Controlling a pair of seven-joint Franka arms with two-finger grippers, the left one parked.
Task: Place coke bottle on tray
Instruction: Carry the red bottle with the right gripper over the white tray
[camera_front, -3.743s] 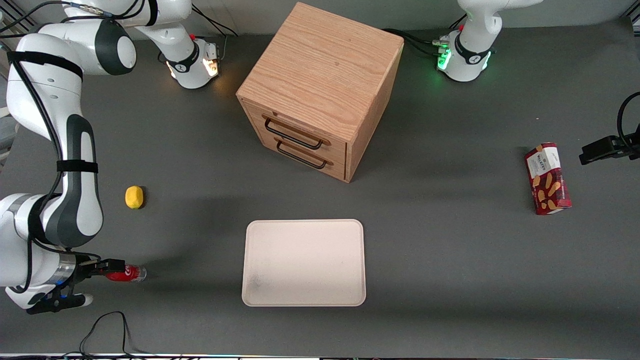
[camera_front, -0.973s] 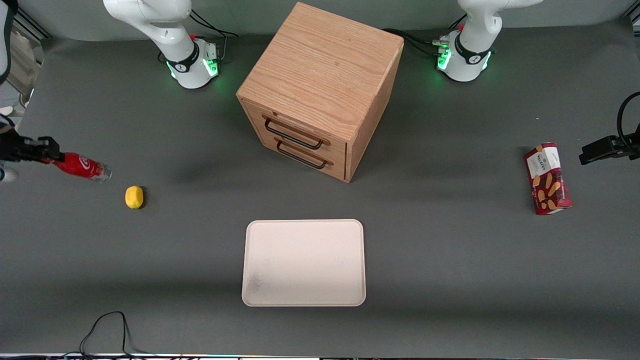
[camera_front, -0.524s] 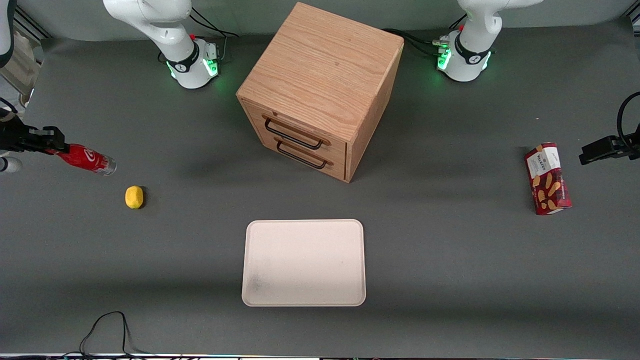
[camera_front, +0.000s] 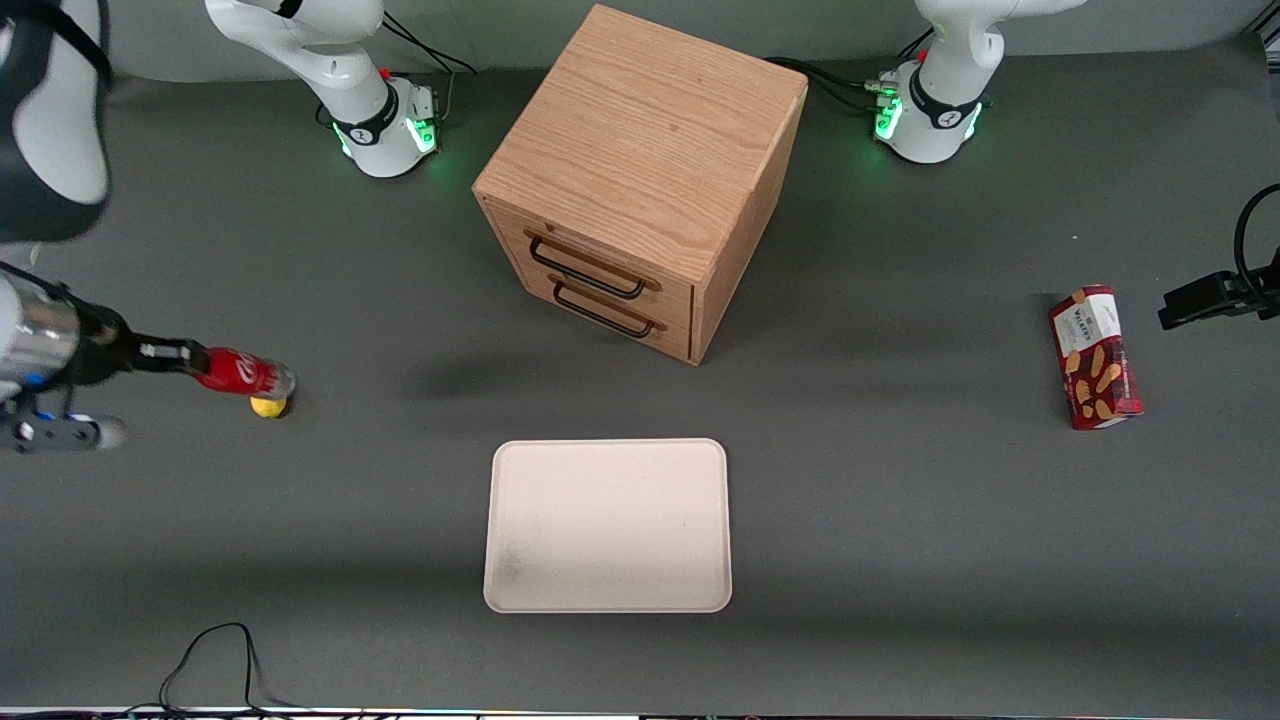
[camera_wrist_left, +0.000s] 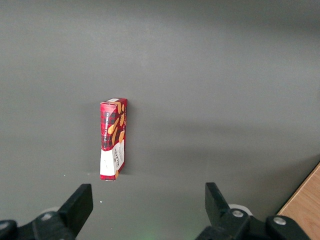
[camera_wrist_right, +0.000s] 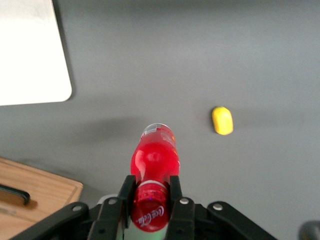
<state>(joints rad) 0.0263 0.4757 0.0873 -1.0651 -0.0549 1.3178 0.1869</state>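
My right gripper (camera_front: 190, 360) is shut on the cap end of the small red coke bottle (camera_front: 240, 374) and holds it hanging nearly upright in the air above the table, at the working arm's end. The bottle's clear base points down toward the table. In the right wrist view the gripper (camera_wrist_right: 151, 189) clamps the bottle (camera_wrist_right: 154, 160) between both fingers. The cream-beige tray (camera_front: 608, 525) lies flat and bare near the front edge of the table, well apart from the bottle; a corner of it shows in the right wrist view (camera_wrist_right: 30, 55).
A small yellow lemon-like object (camera_front: 268, 406) lies on the table just under the bottle's base, also in the right wrist view (camera_wrist_right: 222, 120). A wooden two-drawer cabinet (camera_front: 640, 180) stands farther from the camera than the tray. A red snack box (camera_front: 1095, 357) lies toward the parked arm's end.
The gripper has carried the bottle up off the table and then toward the tray; in the last half second it moved nearer the camera, over the yellow object.
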